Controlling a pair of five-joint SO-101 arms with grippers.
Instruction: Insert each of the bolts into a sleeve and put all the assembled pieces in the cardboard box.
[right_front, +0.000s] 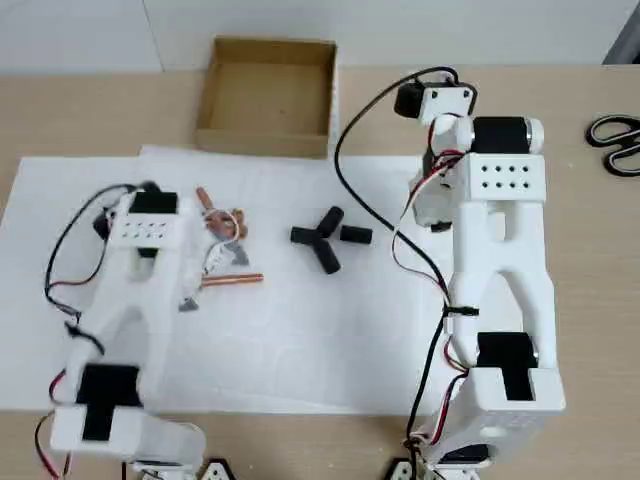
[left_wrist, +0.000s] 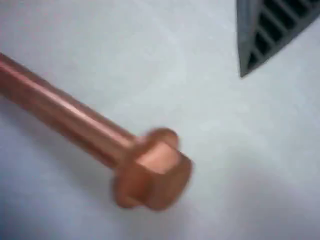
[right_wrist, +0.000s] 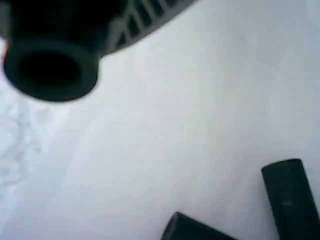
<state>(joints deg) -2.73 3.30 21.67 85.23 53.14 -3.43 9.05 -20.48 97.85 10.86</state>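
Several copper bolts lie on the white foam sheet (right_front: 300, 340): a small heap (right_front: 224, 224) and a single bolt (right_front: 232, 280). My left gripper (right_front: 200, 280) is low over that single bolt and open. Up close, the bolt (left_wrist: 95, 150) lies flat on the sheet, with one ribbed finger (left_wrist: 272, 35) apart from it. Black sleeves (right_front: 325, 240) lie mid-sheet, three in a Y and one beside them. My right gripper (right_front: 437, 218) hovers right of them, shut on a black sleeve (right_wrist: 50, 70) seen end-on. The cardboard box (right_front: 268, 130) stands empty at the back.
Scissors (right_front: 615, 142) lie on the bare table at the far right. Two loose sleeves (right_wrist: 290, 195) show below my right gripper. Cables loop from both arms over the sheet. Open foam stretches in front of the bolts and sleeves.
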